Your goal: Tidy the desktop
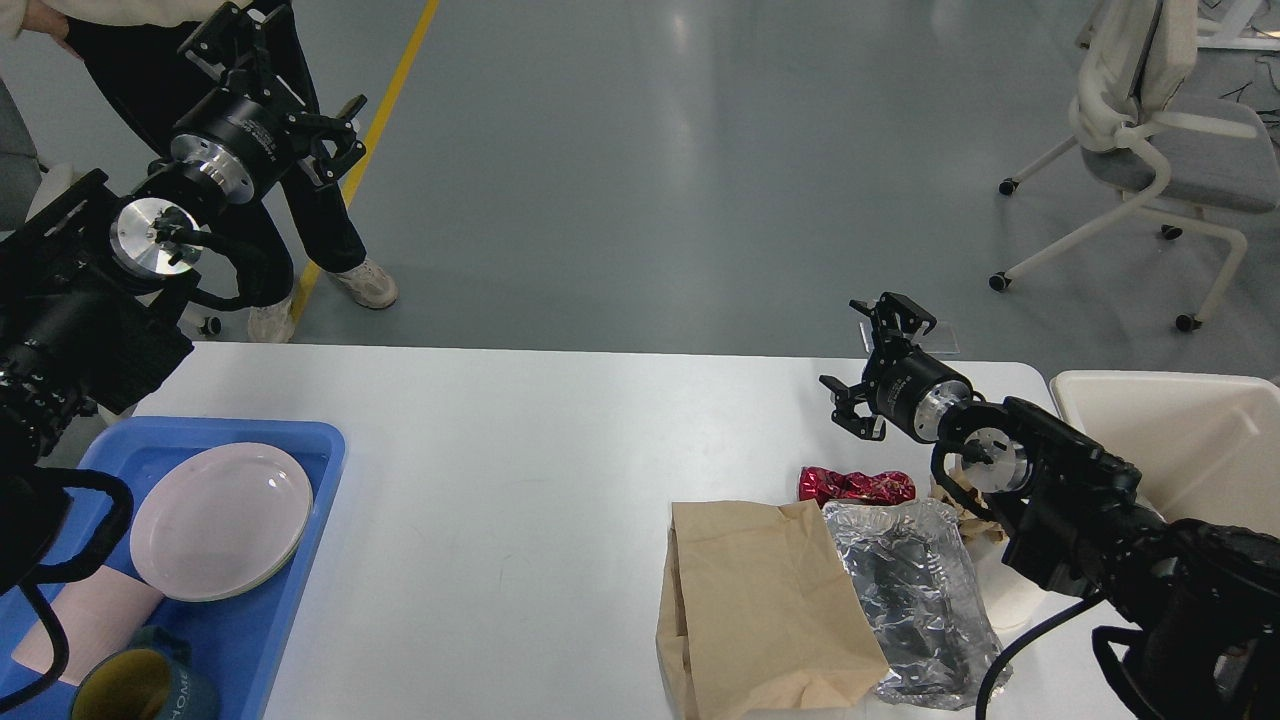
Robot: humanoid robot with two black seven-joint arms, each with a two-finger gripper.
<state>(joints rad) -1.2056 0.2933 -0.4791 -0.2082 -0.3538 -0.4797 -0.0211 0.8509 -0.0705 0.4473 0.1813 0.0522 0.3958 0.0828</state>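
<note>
Our left gripper (268, 62) and right gripper (872, 360) are raised, fingers apart, empty. The desktop (520, 450) lies below; its centre is bare between blue tray (310, 500) and paper bag (760, 600).

The desktop (520, 440) is a large white matte slab with rounded corners, lying flat. Relative to the tray (310, 560) on its left end, its bare middle stretches right toward litter near the far end.
</note>
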